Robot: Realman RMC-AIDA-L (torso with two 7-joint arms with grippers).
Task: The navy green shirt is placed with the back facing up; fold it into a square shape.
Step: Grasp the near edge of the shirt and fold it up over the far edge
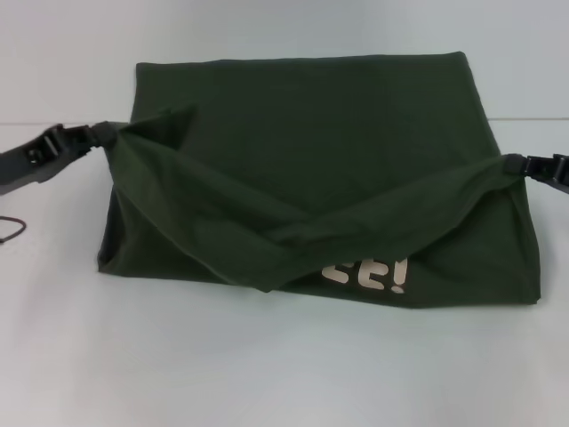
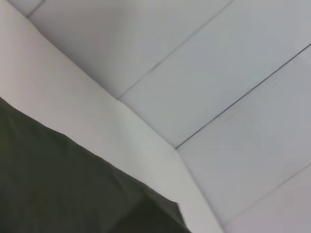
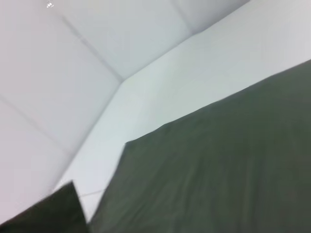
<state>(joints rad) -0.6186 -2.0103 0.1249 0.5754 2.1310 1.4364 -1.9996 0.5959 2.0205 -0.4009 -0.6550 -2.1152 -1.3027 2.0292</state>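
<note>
Two claws, left claw (image 1: pixel 100 135) and right claw (image 1: pixel 518 165), pinch the shirt (image 1: pixel 302 124), lettering (image 1: pixel 366 274) head-view-only.

Olive shirt (image 1: pixel 302 169), near hem lifted, cream lettering exposed.

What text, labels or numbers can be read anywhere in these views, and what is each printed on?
"!" with two or three upside-down pale letters beside it: on the navy green shirt, near its front edge, half hidden under the lifted fold; the letters cannot be read for sure.
Left gripper, right gripper, white table: no readable markings.
Wrist views: no text.
</note>
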